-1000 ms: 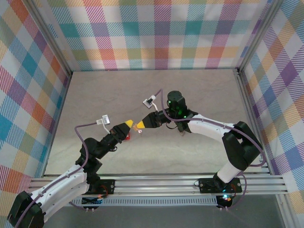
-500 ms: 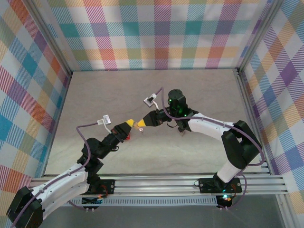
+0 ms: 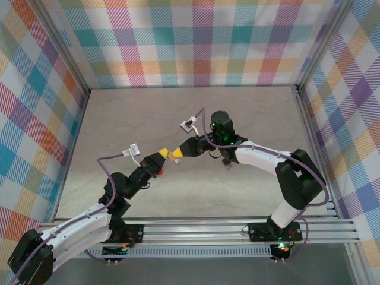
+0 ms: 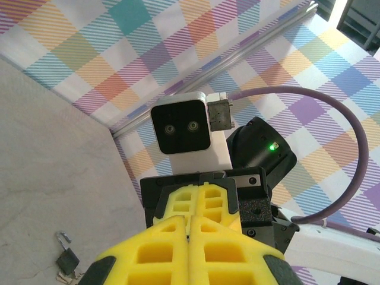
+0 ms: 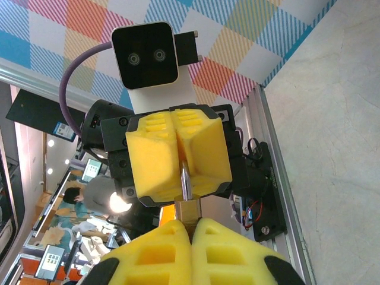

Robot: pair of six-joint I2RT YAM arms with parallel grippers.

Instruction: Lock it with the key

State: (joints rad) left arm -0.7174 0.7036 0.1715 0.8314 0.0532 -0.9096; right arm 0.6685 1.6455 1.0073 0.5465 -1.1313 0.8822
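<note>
Shut left claw [image 3: 162, 154] faces shut right claw [image 3: 173, 156]

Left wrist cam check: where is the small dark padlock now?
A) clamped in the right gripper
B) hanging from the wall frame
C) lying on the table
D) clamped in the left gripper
C: the padlock lies on the table, with no fingers touching it.

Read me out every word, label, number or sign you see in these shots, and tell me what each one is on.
No text can be read anywhere in these views.
Background screens behind the rig, seen from the right wrist: too small and blurred to read.
Padlock lying on the table: no legible marking.
White camera housing on the left wrist and white camera housing on the right wrist: blank faces, no label.
</note>
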